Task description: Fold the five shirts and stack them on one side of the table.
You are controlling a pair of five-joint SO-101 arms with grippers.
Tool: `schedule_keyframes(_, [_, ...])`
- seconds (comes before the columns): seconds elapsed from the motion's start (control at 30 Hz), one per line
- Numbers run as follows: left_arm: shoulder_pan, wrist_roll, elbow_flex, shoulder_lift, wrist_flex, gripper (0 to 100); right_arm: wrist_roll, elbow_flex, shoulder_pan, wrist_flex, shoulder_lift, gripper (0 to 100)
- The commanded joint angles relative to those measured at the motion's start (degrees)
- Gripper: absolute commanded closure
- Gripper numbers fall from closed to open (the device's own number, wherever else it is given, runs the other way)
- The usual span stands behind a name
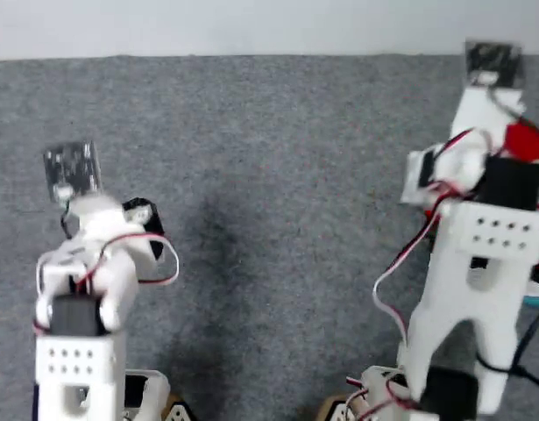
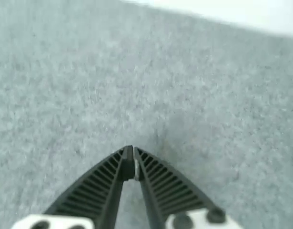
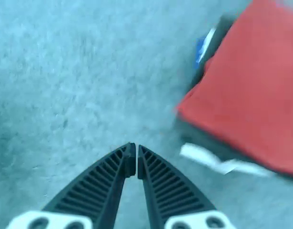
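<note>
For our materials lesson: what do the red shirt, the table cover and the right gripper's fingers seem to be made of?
Red shirt: soft matte cloth, probably cotton; flat fold, no shine.
Table cover: grey felt or short carpet, by its fuzzy speckle.
Right gripper's fingers: black ribbed matte plastic.

The right gripper (fingertips together) hangs over grey table beside a red folded shirt.

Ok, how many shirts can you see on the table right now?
1 for sure: the red shirt, folded, beside the right arm. Dark and white edges peek out along its border, so more shirts may be hidden underneath.
</note>
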Motion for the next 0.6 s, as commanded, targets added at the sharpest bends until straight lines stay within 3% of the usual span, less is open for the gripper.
schedule_keyframes(0.0, [0.4, -3.4, 10.0, -11.3, -7.6, 99, -7.6, 11.2, -2.2, -4.1, -7.3, 99.0])
schedule_keyframes(0.23, [0.3, -8.6, 27.2, -30.2, -14.6, 99, -10.3, 34.5, -2.8, -19.4, -24.3, 99.0])
schedule_keyframes(0.57, [0.4, -8.7, 41.5, -42.8, -14.9, 99, -9.8, 72.4, -2.7, -40.8, -52.3, 99.0])
